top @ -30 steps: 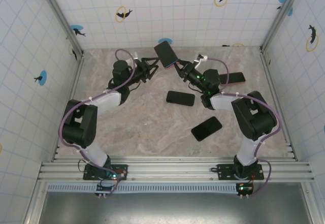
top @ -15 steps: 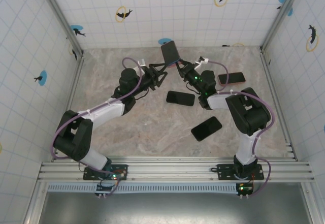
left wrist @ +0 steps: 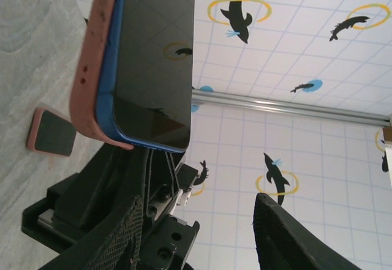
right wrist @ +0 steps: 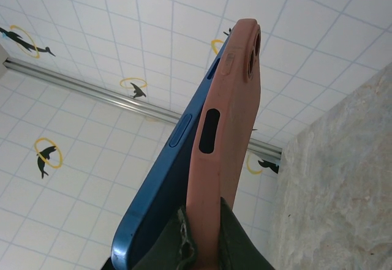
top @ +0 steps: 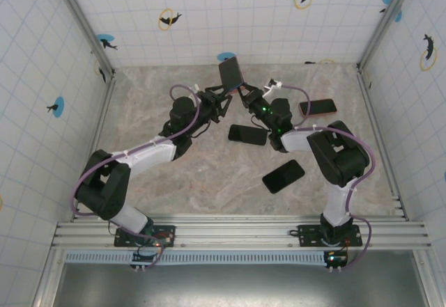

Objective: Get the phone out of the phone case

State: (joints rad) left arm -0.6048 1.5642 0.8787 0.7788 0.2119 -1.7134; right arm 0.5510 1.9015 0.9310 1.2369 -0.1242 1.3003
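Top external view: where's the left gripper [top: 221,102]?
At the far middle of the table [top: 174,175], just left of the phone's lower end. Left wrist view has its jaws [left wrist: 202,233] spread, with wall tile showing between them and nothing clamped.

And the phone [top: 232,74]?
Up off the table between the two grippers, tilted, with a dark screen. It's blue [left wrist: 153,56] and sits in the pink phone case [left wrist: 92,68].

Fully seated in it?
Hard to say. Right wrist view shows the phone's blue side [right wrist: 165,184] with its button lying bare beside the phone case [right wrist: 223,129].

The right gripper [top: 244,95]?
Closed on the phone case from below, its fingers [right wrist: 184,245] pinching the pink edge.

Further right?
Two bare black phones lie flat, one [top: 247,134] by the right arm, one [top: 283,175] nearer us. A pink-cased phone [top: 318,106] lies beyond.
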